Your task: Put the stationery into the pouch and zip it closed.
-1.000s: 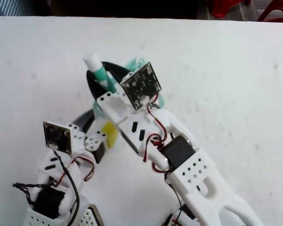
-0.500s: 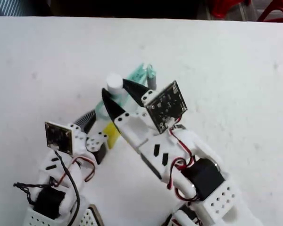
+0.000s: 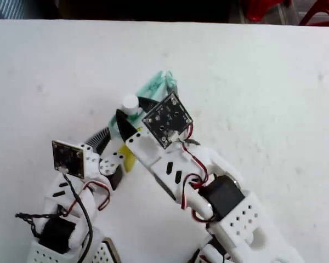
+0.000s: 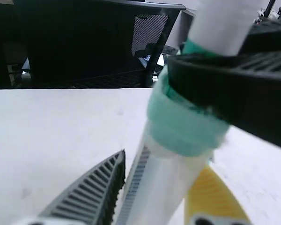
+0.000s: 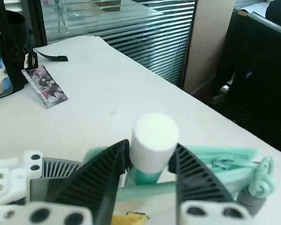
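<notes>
Insertion step. Right gripper [image 5: 151, 146] clamps white stick [image 5: 154, 133] upright at teal mesh pouch [image 5: 215, 154]. Left gripper [image 4: 166, 161] alongside; its grip I cannot tell. Next, likely: lower the stick in, release.

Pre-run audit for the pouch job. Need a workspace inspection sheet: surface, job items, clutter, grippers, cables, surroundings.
Surface: white table.
Job's things: white stick with a teal band, next to the teal mesh pouch; zip state cannot be told.
Clutter: printed card and dark bag, farther off on the table.
Grippers: right gripper shut on the white stick; left gripper close beside it, grip unclear.
Cables: wires, red, black and white, looping along both arms.
Surroundings: window blinds, black mesh chair, red chairs.
</notes>
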You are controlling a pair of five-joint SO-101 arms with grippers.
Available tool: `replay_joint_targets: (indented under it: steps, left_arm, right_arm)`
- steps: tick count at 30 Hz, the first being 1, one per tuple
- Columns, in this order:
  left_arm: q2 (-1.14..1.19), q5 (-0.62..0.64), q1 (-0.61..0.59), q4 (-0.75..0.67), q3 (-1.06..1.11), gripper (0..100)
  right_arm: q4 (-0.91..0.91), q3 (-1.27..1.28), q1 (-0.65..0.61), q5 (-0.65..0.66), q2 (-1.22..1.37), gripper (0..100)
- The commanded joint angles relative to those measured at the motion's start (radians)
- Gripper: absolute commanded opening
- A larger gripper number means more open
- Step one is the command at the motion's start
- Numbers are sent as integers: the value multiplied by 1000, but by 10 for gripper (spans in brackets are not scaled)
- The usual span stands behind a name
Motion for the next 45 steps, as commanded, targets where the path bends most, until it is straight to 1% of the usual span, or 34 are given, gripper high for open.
replay_joint_targets:
  steps: [1,8,12,15,18,20,23,25,29,33,35,36,37,40,41,42,44,45]
  left_arm:
    - [1,11,-7,0,-52,210]
    - [1,6,-2,0,-52,210]
    - [1,5,-2,0,-52,209]
    - [1,5,-1,0,-51,208]
    - [1,5,1,0,-49,207]
    - [1,5,1,0,-49,207]
    - [1,5,1,0,-48,207]
    - [1,5,1,0,-48,207]
    - [1,5,1,0,-48,207]
    - [1,9,-8,-3,-48,208]
    - [1,9,-25,-14,-46,207]
    - [1,8,-28,-15,-46,207]
    - [1,6,-28,-15,-46,207]
    - [1,6,-27,-14,-46,207]
    - [1,6,-27,-14,-46,207]
    - [1,6,-21,-11,-46,207]
    - [1,3,16,-5,-46,207]
    - [1,-9,33,5,-46,209]
  right_arm:
    - [31,-74,4,6,-1,260]
    - [163,-292,77,-12,4,265]
    - [280,-376,111,-144,7,265]
    - [407,-483,56,-238,67,268]
    - [549,-638,30,-338,199,275]
    - [648,-758,25,-420,311,308]
    - [808,-959,24,-588,483,368]
    - [895,-1094,24,-655,591,392]
    - [997,-1293,7,-669,777,394]
    - [1020,-1382,-8,-706,905,394]
    - [1021,-1412,-7,-704,918,388]
    - [1021,-1413,-7,-689,918,362]
    - [1021,-1413,-8,-671,918,311]
    - [1026,-1398,-8,-583,929,78]
    - [1023,-1384,-5,-546,932,16]
    - [1023,-1375,-5,-505,935,14]
    - [1024,-1358,-2,-448,937,97]
    - [1026,-1355,-2,-445,938,142]
